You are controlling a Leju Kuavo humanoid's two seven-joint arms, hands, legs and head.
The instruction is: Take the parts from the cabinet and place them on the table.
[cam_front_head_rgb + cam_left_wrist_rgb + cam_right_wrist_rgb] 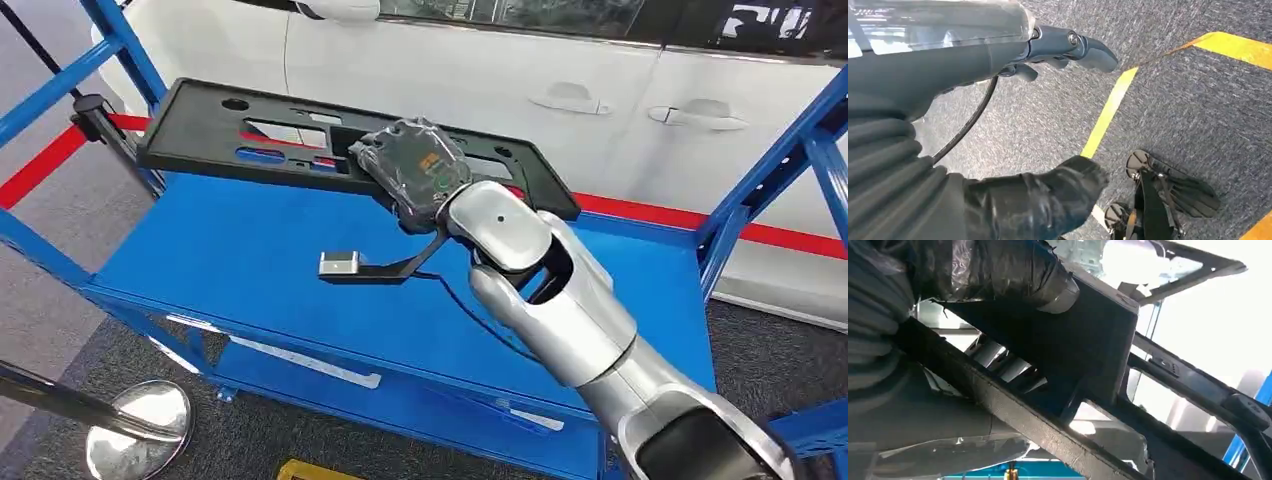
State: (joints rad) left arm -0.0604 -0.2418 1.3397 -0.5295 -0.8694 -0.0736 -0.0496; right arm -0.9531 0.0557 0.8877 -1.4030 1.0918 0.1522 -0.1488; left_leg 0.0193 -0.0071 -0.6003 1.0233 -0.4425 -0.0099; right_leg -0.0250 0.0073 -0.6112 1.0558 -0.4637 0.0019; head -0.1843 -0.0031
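A long black plastic panel [230,130] with several cut-outs is held tilted above the back of the blue shelf [230,260]. My right hand [415,170], wrapped in clear film, grips its near edge around the middle. In the right wrist view the thumb [1013,270] presses on the black panel [1088,345] from one side, and the other fingers show through an opening in it. My left hand [948,65] hangs over the grey floor, holding nothing, with its fingers [1083,47] stretched out and well apart from the thumb [1058,190].
Blue frame posts [780,160] stand at the shelf's right and left ends. A white car [600,90] is right behind the rack. A lower blue shelf [400,400] sits underneath. A chrome stanchion base [140,425] stands at the front left. Yellow floor lines [1108,110] run under my left hand.
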